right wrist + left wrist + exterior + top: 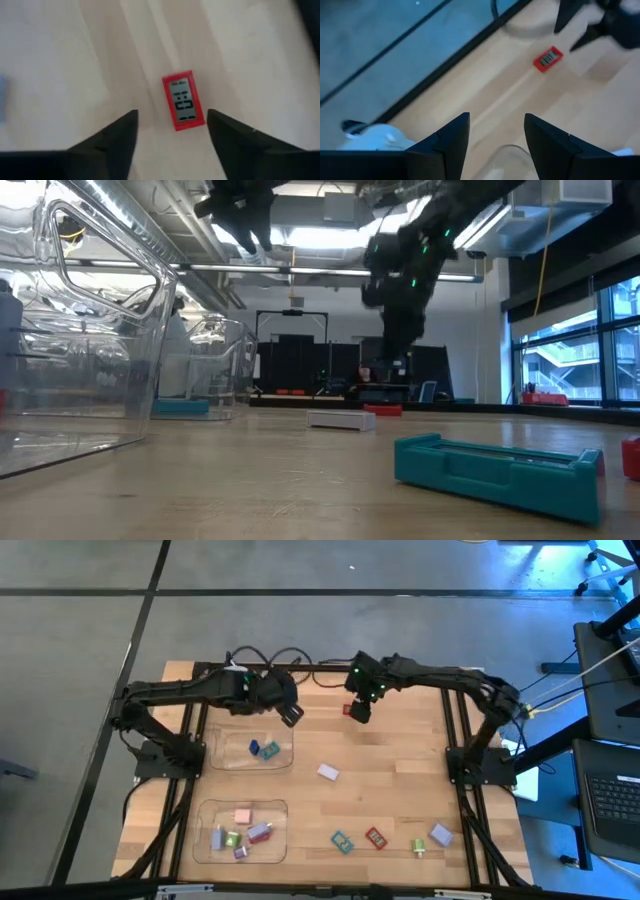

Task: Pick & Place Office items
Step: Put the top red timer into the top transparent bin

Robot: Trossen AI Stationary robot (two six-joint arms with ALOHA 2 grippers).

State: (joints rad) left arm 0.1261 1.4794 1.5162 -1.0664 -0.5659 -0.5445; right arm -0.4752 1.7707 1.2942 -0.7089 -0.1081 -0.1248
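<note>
A small red piece (183, 101) with a dark display face lies flat on the wooden table near its far edge. My right gripper (172, 120) hovers over it, open, one finger on either side and apart from it; the high view shows that gripper (358, 711) beside the piece (347, 708). My left gripper (291, 716) stands open above the far rim of the far clear tray (285, 755), with nothing between its fingers (451, 134). The red piece (548, 58) also shows in the left wrist view.
The far tray holds blue pieces (265, 749); the near tray (205, 810) holds several small pieces. Loose on the table lie a white piece (328, 772), a teal one (343, 842), a red one (376, 837), a green one (419, 847) and a lavender one (441, 833).
</note>
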